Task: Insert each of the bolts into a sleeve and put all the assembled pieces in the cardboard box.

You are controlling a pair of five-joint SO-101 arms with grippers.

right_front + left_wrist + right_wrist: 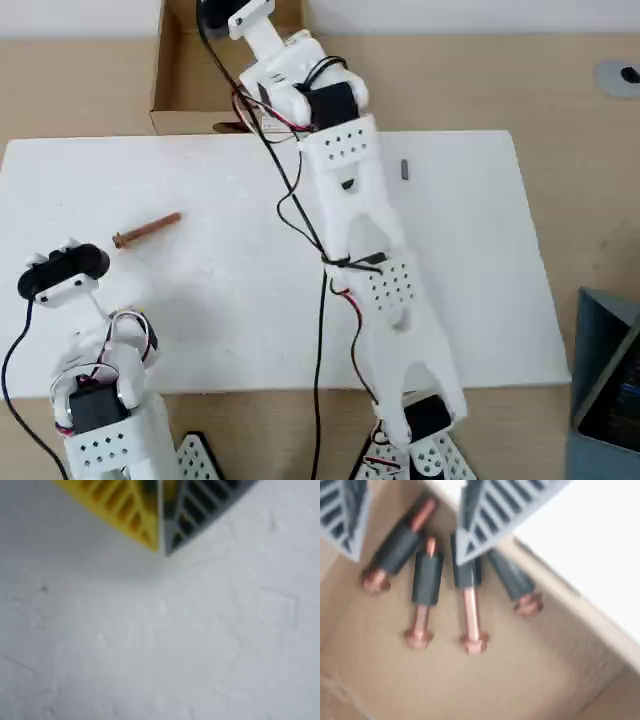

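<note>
A copper bolt (147,230) lies loose on the white mat (220,300), left of centre. A small dark sleeve (405,169) lies on the mat's far right part. My right gripper (225,15) hangs over the cardboard box (158,80) at the table's far edge. Seen from its wrist, the right gripper (407,557) is open above several assembled pieces, such as one bolt in a dark sleeve (426,580), lying on the box floor (520,670). My left gripper (65,268) sits low at the mat's near left; its yellow and grey fingertips (160,547) meet, shut on nothing.
The right arm (360,220) stretches across the middle of the mat towards the box. A dark grey container (605,380) stands at the right edge. A round grey disc (618,76) sits on the wooden table at the far right.
</note>
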